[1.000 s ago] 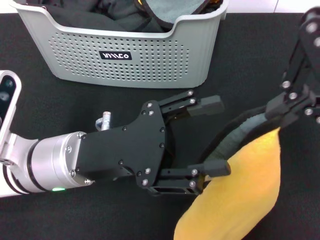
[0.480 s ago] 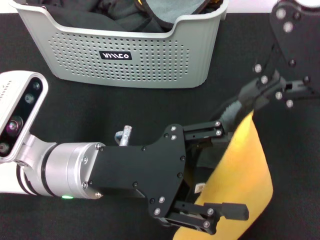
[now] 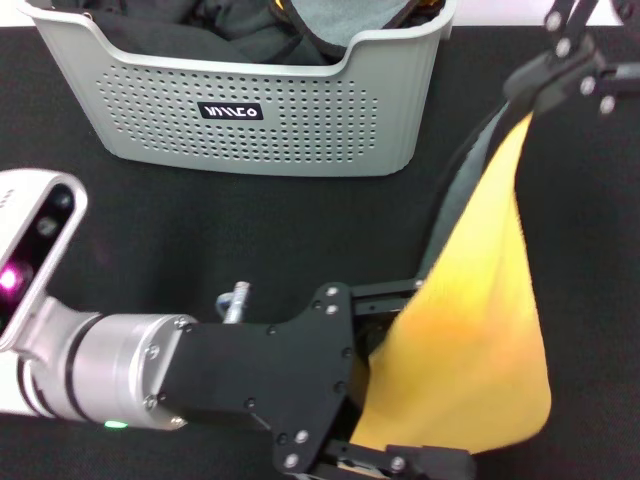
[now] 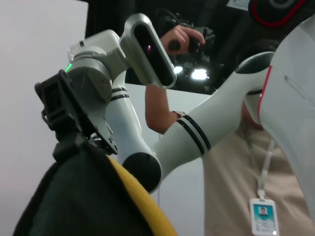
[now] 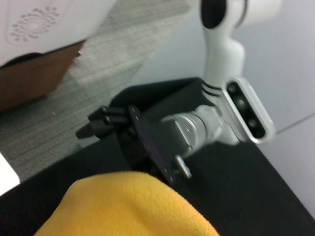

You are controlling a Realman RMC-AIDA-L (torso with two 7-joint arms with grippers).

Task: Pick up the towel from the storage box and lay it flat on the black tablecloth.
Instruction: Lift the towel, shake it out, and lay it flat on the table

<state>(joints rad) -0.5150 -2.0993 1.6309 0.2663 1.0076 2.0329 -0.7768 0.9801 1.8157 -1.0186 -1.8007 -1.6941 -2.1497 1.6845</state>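
The yellow-orange towel (image 3: pixel 490 330) hangs above the black tablecloth (image 3: pixel 120 230), its dark backing (image 3: pixel 465 190) showing along one edge. My right gripper (image 3: pixel 535 92) is shut on the towel's top corner at the upper right. My left gripper (image 3: pixel 400 378) is low at the front with its jaws wide apart on either side of the towel's lower corner; the towel covers its far fingertip. The towel also shows in the left wrist view (image 4: pixel 142 204) and in the right wrist view (image 5: pixel 128 206). The light grey storage box (image 3: pixel 250 130) stands at the back.
Dark and grey fabrics (image 3: pixel 210 25) lie in the storage box. The left arm's silver wrist (image 3: pixel 110 375) and its camera housing (image 3: pixel 35 250) fill the near left. A person (image 4: pixel 266 162) stands behind the robot in the left wrist view.
My right gripper has lifted the towel's corner up and back, so the towel hangs taller. My left gripper has moved toward the near edge, around the towel's lower corner.
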